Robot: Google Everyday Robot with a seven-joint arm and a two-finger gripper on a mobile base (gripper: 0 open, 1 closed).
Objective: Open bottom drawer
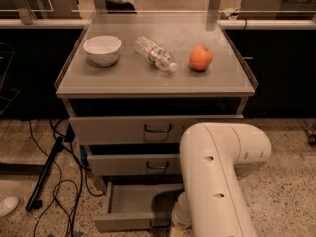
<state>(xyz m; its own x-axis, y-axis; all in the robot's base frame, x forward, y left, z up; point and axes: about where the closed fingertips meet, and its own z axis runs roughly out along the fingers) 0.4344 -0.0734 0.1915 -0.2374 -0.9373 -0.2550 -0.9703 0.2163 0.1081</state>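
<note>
The bottom drawer (pixel 129 220) of the grey cabinet stands pulled out, its empty inside (pixel 133 200) showing below the middle drawer (pixel 133 164). My white arm (pixel 222 172) reaches down in front of the cabinet's right half. My gripper (pixel 170 228) is low at the drawer's front, near its centre, mostly hidden by the arm and the picture's lower edge. The drawer's handle is visible.
The top drawer (pixel 148 128) sits slightly out. On the cabinet top (pixel 123 78) are a white bowl (pixel 102 49), a lying plastic bottle (pixel 156 54) and an orange (pixel 200 58). Black cables and a stand leg (pixel 47 174) lie on the floor at left.
</note>
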